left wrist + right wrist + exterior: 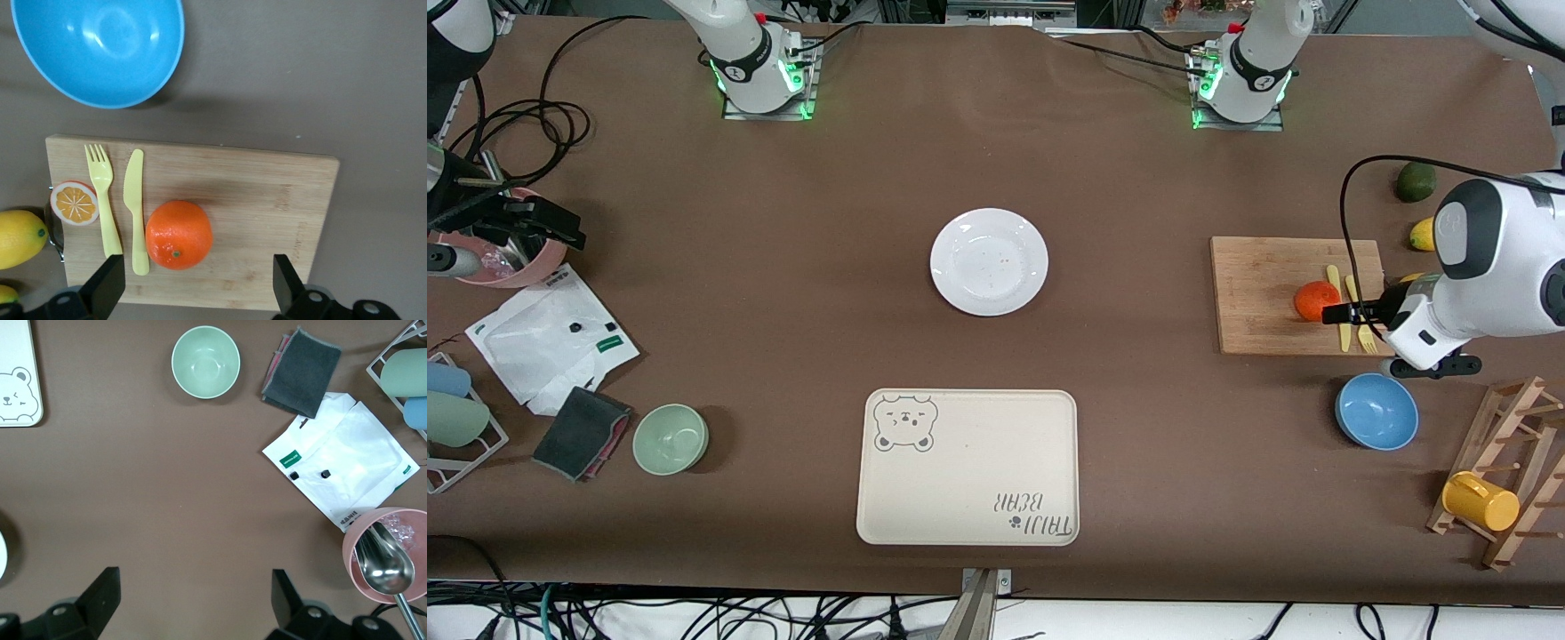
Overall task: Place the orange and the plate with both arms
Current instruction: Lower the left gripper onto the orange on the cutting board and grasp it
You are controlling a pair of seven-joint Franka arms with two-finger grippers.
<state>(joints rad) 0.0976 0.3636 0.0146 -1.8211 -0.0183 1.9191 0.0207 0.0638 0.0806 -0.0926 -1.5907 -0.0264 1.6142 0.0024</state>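
I see left hand open, fingers spread over the orange on the cutting board, not touching it | right hand open over bare table, waiting | plate mid-table, empty, farther from camera than bear tray

The brown counter carries the white plate at its middle, and nearer to the front camera a cream tray (with a bear print). A wooden board and a blue bowl lie toward the left arm's end, a green bowl and a white pouch toward the right arm's end.
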